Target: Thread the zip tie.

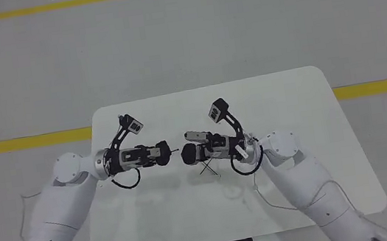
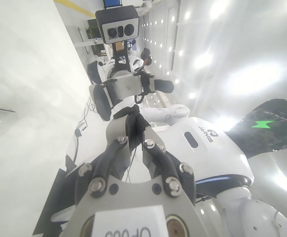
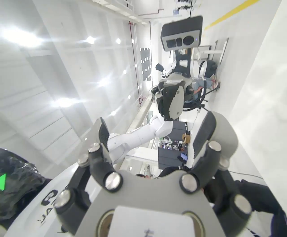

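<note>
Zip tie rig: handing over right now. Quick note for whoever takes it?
Left gripper: shut on the black zip tie, held over the table.
Right gripper: open and empty, facing the left one, tips close but apart.
Done: tie is gripped and presented to the other arm.
Left: threading itself. No closed loop is visible. The right gripper probably needs to take the free end next, but I cannot tell which end sticks out.

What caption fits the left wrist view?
Left claw shut on a black zip tie, facing the open right claw.
</note>
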Motion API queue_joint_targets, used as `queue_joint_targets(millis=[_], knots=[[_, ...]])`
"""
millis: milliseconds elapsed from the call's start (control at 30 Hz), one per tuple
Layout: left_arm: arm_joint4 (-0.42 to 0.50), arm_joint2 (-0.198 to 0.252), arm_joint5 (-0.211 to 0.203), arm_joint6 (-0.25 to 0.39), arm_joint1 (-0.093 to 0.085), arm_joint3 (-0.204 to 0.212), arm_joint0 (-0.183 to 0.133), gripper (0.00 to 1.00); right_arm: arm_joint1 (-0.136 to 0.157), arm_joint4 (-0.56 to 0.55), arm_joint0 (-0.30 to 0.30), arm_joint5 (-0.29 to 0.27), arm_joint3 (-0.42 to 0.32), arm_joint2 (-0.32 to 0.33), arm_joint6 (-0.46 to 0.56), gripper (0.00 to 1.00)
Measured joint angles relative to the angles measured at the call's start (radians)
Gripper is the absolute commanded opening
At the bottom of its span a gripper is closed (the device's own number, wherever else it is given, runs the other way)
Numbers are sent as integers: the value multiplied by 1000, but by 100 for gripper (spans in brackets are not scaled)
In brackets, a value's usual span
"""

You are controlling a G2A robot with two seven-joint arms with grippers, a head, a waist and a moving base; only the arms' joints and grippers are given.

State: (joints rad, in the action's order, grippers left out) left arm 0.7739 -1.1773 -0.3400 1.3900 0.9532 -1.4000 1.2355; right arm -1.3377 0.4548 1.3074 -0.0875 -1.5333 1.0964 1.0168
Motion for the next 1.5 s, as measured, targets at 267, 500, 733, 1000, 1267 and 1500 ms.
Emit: queue_joint_targets(millis=[267, 500, 733, 1000, 1267, 1500], knots=[[-16, 4, 7, -26, 0, -3, 3, 0, 0, 11, 6, -3, -3, 8, -36, 100], [-30, -4, 7, -51, -4, 2, 15, 0, 10, 21, 16, -9, 9, 30, -53, 96], [-29, -1, 7, -45, -5, -3, 16, 0, 12, 35, 10, -15, 33, 10, -46, 42], [-28, -1, 7, -44, -5, -2, 16, 0, 10, 55, -5, -32, 68, -20, -40, 36], [-28, -1, 7, -44, -5, -2, 16, 0, 11, 62, -13, -39, 87, -40, -35, 31], [-28, -1, 7, -44, -5, -2, 16, 0, 13, 74, -17, -47, 92, -53, -26, 23]])
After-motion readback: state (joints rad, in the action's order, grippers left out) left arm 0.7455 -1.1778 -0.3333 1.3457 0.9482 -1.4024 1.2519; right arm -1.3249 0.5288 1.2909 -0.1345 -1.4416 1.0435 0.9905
